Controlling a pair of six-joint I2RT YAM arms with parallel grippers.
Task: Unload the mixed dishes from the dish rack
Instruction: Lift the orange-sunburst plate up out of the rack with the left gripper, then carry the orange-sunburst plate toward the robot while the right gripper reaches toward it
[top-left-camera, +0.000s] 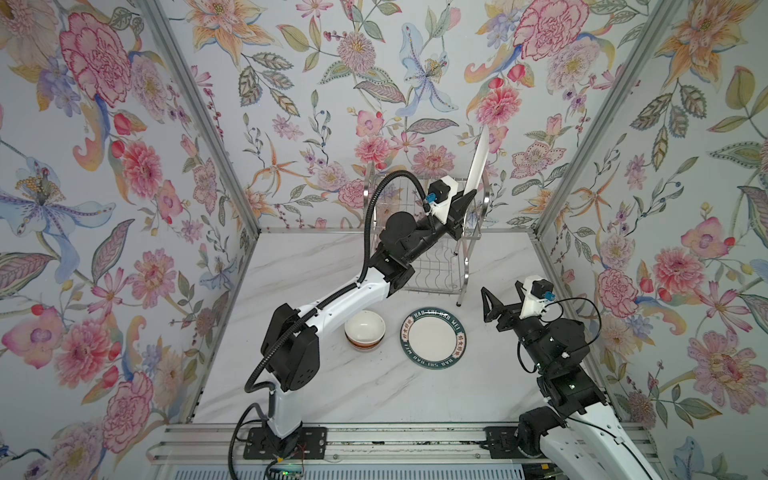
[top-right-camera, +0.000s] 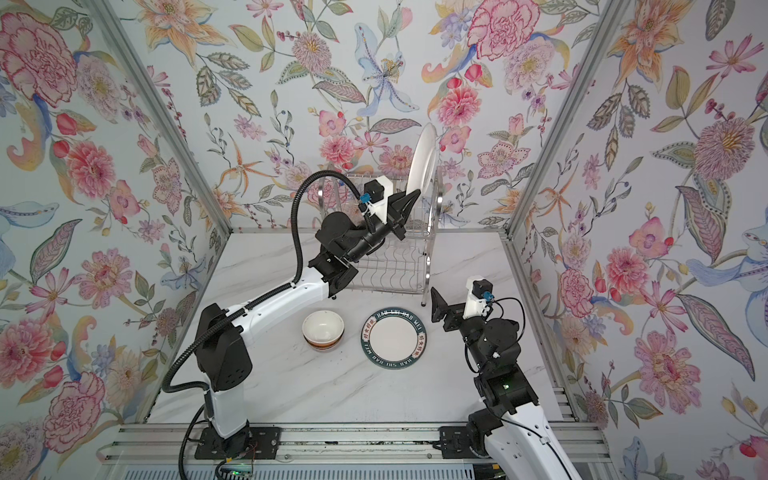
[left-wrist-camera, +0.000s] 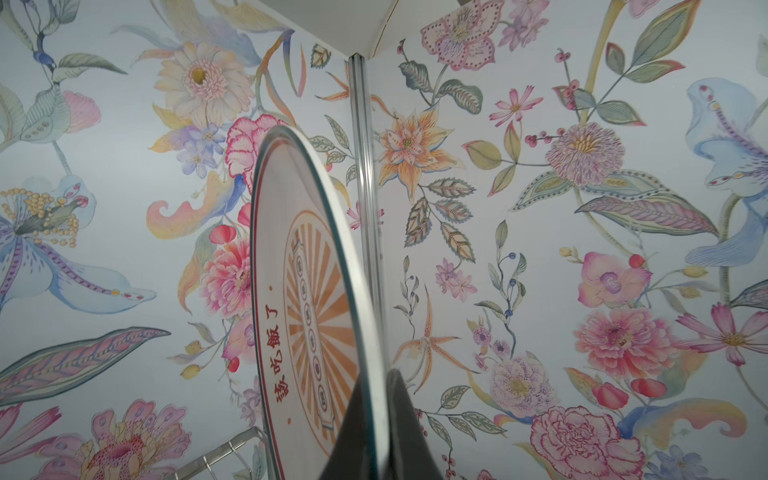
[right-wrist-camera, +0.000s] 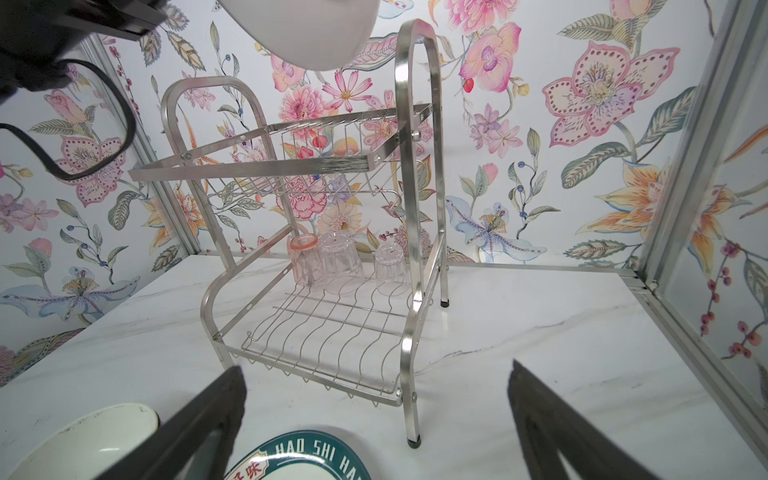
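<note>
Orange sunburst plate (left-wrist-camera: 316, 324), lifted on edge above the chrome dish rack (right-wrist-camera: 415, 124), pinched in my left jaws. My right jaws hang open near the green-lettered plate (top-left-camera: 433, 338) and stacked bowls (top-left-camera: 365, 330), already on the worktop (top-left-camera: 374, 395). Three glass tumblers (right-wrist-camera: 340, 266) are left on its lower shelf.

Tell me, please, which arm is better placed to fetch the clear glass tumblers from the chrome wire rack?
Probably right: the right gripper is open, empty and facing the chrome wire rack; the left gripper is shut on the round orange sunburst plate.
</note>
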